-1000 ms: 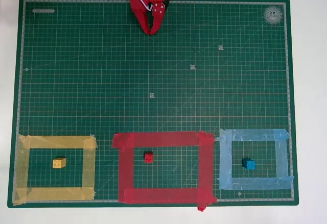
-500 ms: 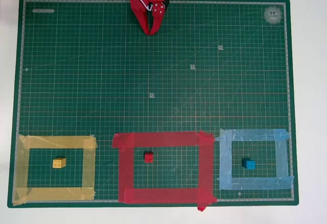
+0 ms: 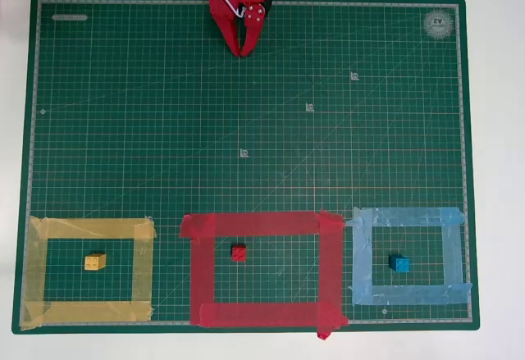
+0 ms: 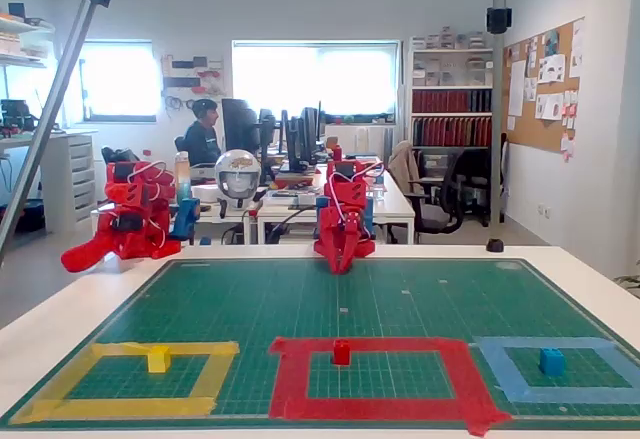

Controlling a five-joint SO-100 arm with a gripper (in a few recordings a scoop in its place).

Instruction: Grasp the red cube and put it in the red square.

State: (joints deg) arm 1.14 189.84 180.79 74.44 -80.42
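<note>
The jaws are pressed together with nothing between them, and I see my gripper (image 3: 243,48) folded back at the top edge of the green mat (image 3: 123,130) in the overhead view, tips pointing down at the mat. In the fixed view the gripper (image 4: 340,267) sits at the far side of the mat, well away from all the blocks. The red cube (image 3: 238,252) is a tiny bright red block, and in the fixed view the red cube (image 4: 341,351) has a small bump on top. It sits flat on the mat inside the red square (image 3: 262,315), a bit left of the middle and nearer the top strip in the overhead view. The red square is made of wide red tape strips with messy corners. To its left a yellow cube (image 3: 95,262) sits inside a yellow tape outline (image 3: 90,229). To its right a blue cube (image 3: 399,264) sits inside a light blue tape outline (image 3: 410,216).
</note>
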